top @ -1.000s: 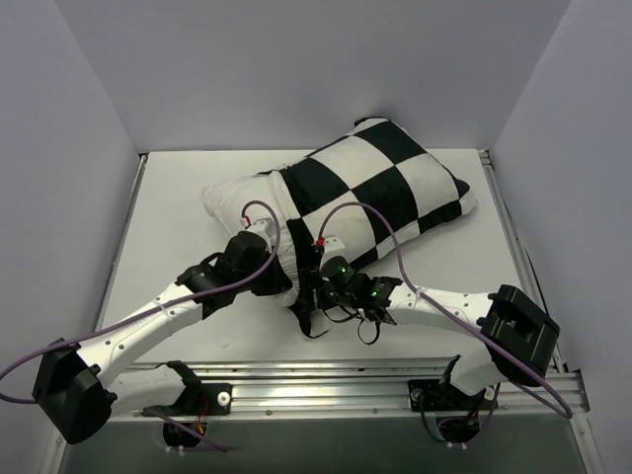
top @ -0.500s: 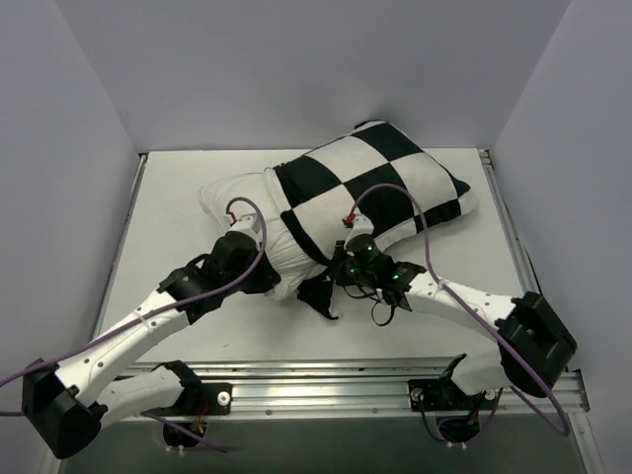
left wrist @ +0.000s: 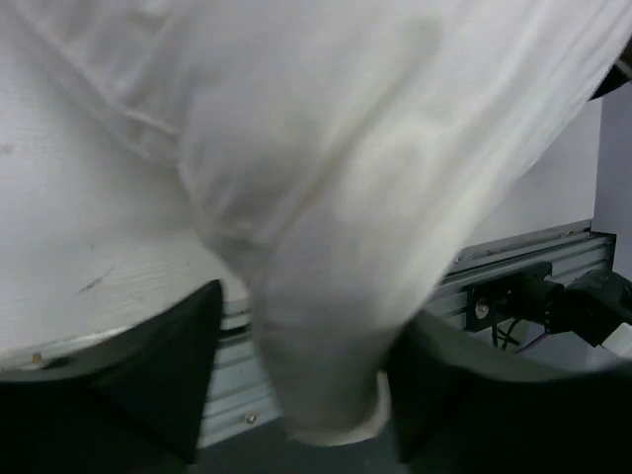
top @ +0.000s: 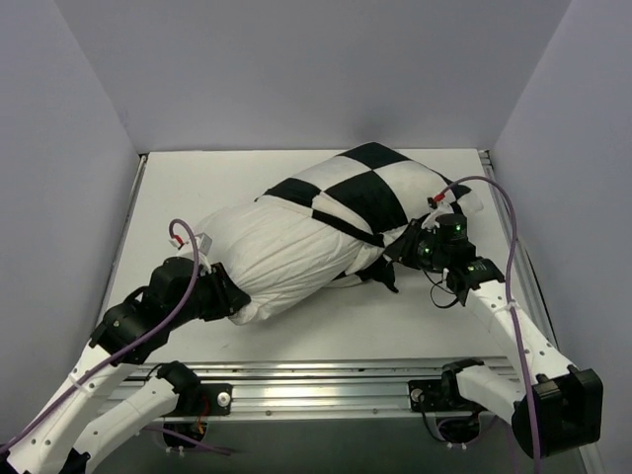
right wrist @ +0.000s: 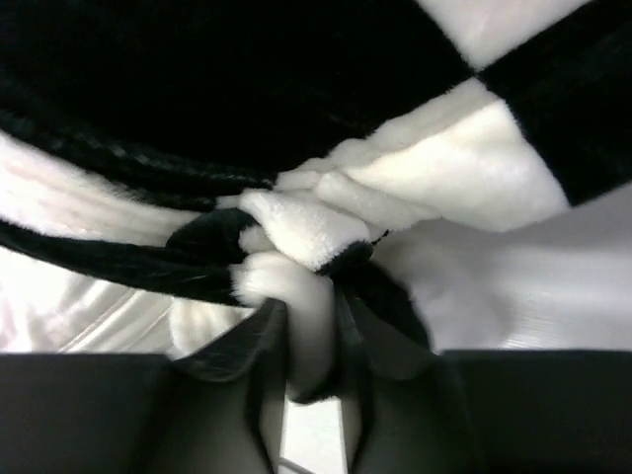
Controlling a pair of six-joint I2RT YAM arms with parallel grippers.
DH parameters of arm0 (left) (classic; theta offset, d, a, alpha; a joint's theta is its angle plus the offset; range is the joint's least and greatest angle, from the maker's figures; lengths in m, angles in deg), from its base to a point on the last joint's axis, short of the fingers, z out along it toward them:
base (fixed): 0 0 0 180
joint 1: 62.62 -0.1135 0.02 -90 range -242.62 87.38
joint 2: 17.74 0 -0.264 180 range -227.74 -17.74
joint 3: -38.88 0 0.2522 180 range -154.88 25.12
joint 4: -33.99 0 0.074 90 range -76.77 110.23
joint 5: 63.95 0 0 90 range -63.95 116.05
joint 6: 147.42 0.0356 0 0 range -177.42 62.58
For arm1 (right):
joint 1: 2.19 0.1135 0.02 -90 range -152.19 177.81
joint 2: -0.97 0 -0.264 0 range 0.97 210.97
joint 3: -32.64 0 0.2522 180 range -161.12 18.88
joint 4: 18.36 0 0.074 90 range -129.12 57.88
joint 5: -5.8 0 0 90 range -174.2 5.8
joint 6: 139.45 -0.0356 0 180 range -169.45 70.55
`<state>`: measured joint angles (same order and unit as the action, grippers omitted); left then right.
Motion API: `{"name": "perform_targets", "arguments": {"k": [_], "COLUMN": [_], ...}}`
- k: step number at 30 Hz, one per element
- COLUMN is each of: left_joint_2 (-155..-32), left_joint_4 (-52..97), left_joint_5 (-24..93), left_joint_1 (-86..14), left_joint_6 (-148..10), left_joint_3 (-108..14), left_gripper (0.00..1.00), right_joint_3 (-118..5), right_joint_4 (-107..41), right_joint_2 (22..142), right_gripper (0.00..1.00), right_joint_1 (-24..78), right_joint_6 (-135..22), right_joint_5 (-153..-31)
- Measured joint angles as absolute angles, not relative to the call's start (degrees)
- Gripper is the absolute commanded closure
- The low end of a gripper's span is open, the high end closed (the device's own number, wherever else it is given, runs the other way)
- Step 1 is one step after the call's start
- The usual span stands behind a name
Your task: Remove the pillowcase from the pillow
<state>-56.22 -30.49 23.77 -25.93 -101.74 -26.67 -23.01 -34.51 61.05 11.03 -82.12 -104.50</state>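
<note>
Nearest of all, the aluminium rail [top: 326,380] is being spanned by the two arm bases at the table's front edge. Just past it on the left, the near left corner of the pillow [top: 286,259] is being gripped by the left gripper [top: 229,301]. From the left wrist view, its dark fingers [left wrist: 148,375] are being shown on either side of a plump fold of plain white fabric, closed in on it so that the stuffed corner is filling the gap between them. The pillow is being laid diagonally across the white table [top: 178,183], with its bare white half toward the near left and its far right half being covered by the pillowcase [top: 365,197].

And over on the pillow's near side, right of middle, the pillowcase's open hem is being clamped by the right gripper [top: 395,259]. From the right wrist view, a bunched roll of black and white plush is being pinched between the fingers [right wrist: 227,395], the jaws nearly together with only cloth between them. The hem is being gathered into a dark ridge across the pillow's middle, from the near side over to the far side.

Farther back, the checkered squares are being stretched over the pillow's far right end, which is lying close to the table's right edge and near the back wall [top: 316,79]
</note>
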Motion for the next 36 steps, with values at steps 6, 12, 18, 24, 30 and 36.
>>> {"name": "perform_targets", "arguments": {"k": [6,12,18,24,30,36], "left_joint_2": [-53.6,-58.9,-68.8,-83.8,-93.9,-99.8], "left_joint_4": [-38.4,-38.7,-33.9,-30.3,-29.2,-27.6], "left_joint_5": [24.7,24.4,23.7,20.2,16.0,17.0], "left_joint_1": [-27.2,-27.6,-28.7,-34.2,-39.0,-42.4], "left_joint_6": [-102.2,-101.8,-100.4,-98.4,-98.3,-99.5], "left_joint_3": [-28.4,-37.4,-42.1,-49.4,-55.9,-56.5], "left_gripper": [0.06,0.06,0.06,0.06,0.06,0.06], "right_joint_3": [-23.7,-30.0,-32.5,-32.9,-33.4,-33.9], "right_joint_4": [-38.0,-40.0,-40.2,-41.1,-41.5,-41.3], "right_joint_2": [53.2,47.9,48.1,51.1,51.7,53.7], "right_gripper": [0.34,0.17,0.14,0.14,0.14,0.14], "right_joint_1": [6.9,8.3,11.6,16.4,17.8,20.2], "right_joint_6": [-78.5,-76.1,-73.8,-71.8,-70.8,-70.4], "right_joint_5": [-102.4,-101.6,-101.7,-101.7,-101.6,-101.1]}}
